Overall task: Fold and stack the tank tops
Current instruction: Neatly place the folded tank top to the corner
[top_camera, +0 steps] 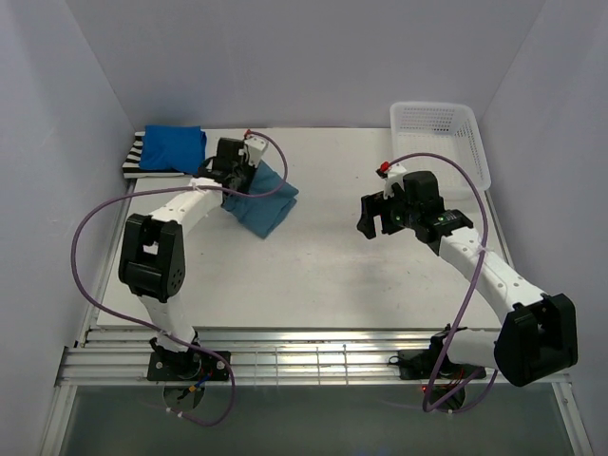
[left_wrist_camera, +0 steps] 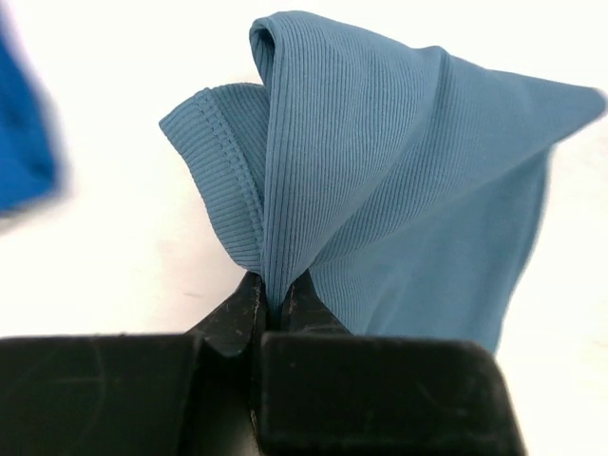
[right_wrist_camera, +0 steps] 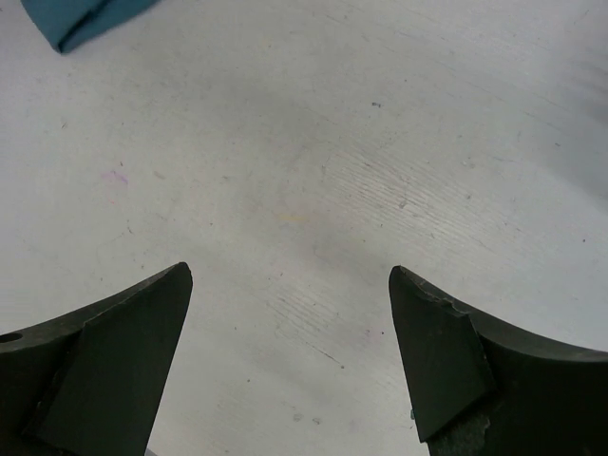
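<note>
The muted teal-blue tank top (top_camera: 264, 200) hangs bunched from my left gripper (top_camera: 226, 178), which is shut on a fold of it (left_wrist_camera: 380, 180) and lifts it off the table; the left gripper (left_wrist_camera: 275, 309) pinches the ribbed cloth between its tips. The royal blue tank top (top_camera: 174, 147) lies folded on the black-and-white striped tank top (top_camera: 133, 161) at the far left corner; its blurred edge shows in the left wrist view (left_wrist_camera: 21, 142). My right gripper (top_camera: 372, 218) is open and empty over bare table (right_wrist_camera: 290, 285); a teal corner (right_wrist_camera: 81, 21) shows at its upper left.
A white plastic lattice basket (top_camera: 440, 138) stands at the far right by the wall. White walls enclose the table on three sides. The metal rail (top_camera: 313, 361) runs along the near edge by the arm bases.
</note>
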Robot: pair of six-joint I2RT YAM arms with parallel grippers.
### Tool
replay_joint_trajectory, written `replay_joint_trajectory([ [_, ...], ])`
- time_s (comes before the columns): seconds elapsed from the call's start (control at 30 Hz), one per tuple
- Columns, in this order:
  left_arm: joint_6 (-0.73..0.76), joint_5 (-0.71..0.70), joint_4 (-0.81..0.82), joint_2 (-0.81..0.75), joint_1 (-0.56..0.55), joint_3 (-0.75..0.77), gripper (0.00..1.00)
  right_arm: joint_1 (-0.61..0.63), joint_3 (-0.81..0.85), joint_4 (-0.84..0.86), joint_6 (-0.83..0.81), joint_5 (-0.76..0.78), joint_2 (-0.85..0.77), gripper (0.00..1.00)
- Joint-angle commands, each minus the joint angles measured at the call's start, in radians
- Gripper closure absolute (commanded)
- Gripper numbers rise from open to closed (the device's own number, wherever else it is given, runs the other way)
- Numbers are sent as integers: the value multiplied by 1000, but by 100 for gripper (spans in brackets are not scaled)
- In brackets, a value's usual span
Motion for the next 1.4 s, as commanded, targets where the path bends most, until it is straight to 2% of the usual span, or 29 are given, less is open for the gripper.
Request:
replay_joint_trajectory([
  [0.0, 190, -8, 58, -22, 95, 83, 100, -3, -9, 12, -14, 78, -46, 10],
  [0.3, 284, 29, 61, 220, 299, 397, 100, -4, 45, 30, -57, 187, -14, 10],
  [0.47, 342, -30, 74, 363, 359, 558, 100, -6, 80, 28, -61, 242, 23, 10],
  [0.6, 307, 5, 78, 391, 408, 690, 100, -6, 101, 28, -65, 242, 61, 10],
  [0.9, 261, 41, 115, 372, 452, 725, 100, -6, 131, 18, -61, 209, 123, 10],
  [1.37, 183, 202, 100, 349, 500, 799, 100, -7, 123, 44, -49, 209, 118, 10],
])
